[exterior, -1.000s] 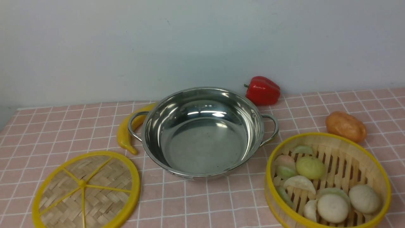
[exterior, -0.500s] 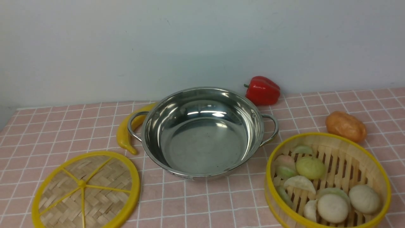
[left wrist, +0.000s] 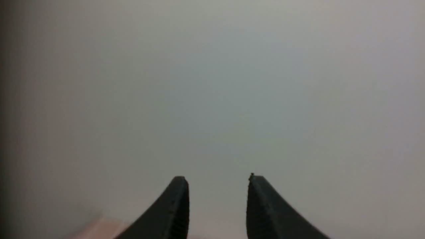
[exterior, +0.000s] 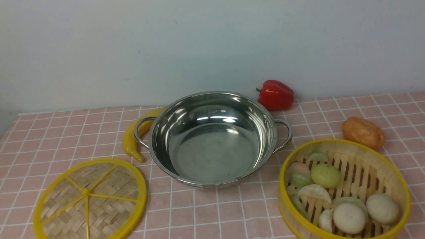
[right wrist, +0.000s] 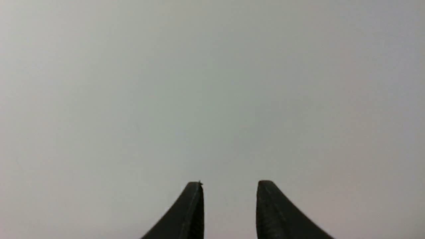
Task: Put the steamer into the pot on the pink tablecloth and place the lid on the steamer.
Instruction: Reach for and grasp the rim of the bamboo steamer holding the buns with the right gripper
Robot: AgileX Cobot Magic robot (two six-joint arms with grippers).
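As neither arm shows in the front view: nothing is gripped yet.
Steamer (exterior: 365, 150): on the pink tablecloth (exterior: 66, 132), near right of the worktop, carrying buns (exterior: 348, 217).
Pot (exterior: 212, 146): centre, empty, just left of the steamer and farther back.
Lid (exterior: 89, 199): flat, near left.
Left jaws: moderately parted, empty, facing blank wall.
Right jaws: likewise parted, empty.
Key relation: steamer lies on my right, so I judge my right arm the nearer; being round, it has no long axis.
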